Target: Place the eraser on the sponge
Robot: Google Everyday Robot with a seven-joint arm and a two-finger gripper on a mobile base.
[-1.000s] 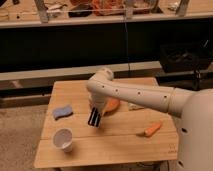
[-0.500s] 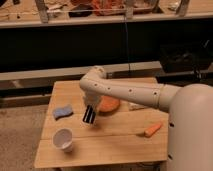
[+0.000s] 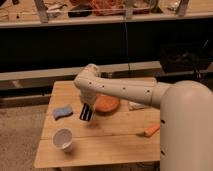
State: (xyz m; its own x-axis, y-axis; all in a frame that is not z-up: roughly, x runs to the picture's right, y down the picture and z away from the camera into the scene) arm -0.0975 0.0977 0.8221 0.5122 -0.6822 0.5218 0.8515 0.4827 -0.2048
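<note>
— Where is the claw?

— It hangs off the end of the pale arm, pointing down, over the middle-left part of the wooden surface and clear of the top.

— Wide or narrow?

— Narrow, and closed on the eraser. The dark block stands on end in its grip with a pale stripe running down it, and it is lifted off the wood.

— What lies nearest?

— The orange bowl, just beside the claw on the right of the view, resting on the surface. I cannot tell whether the claw's edge overlaps its rim.

— And the sponge?

— On the claw's other side, near it and at about the same height in the view. It is a blue-grey pad lying flat on the wood. There is a gap between it and the eraser, so the two are apart.

— Further out?

— A white cup stands upright below and left of the claw, nearer the front edge. Past the bowl on the right lies a white packet. An orange carrot-like piece sits well away to the lower right, beside the robot's white body.
</note>
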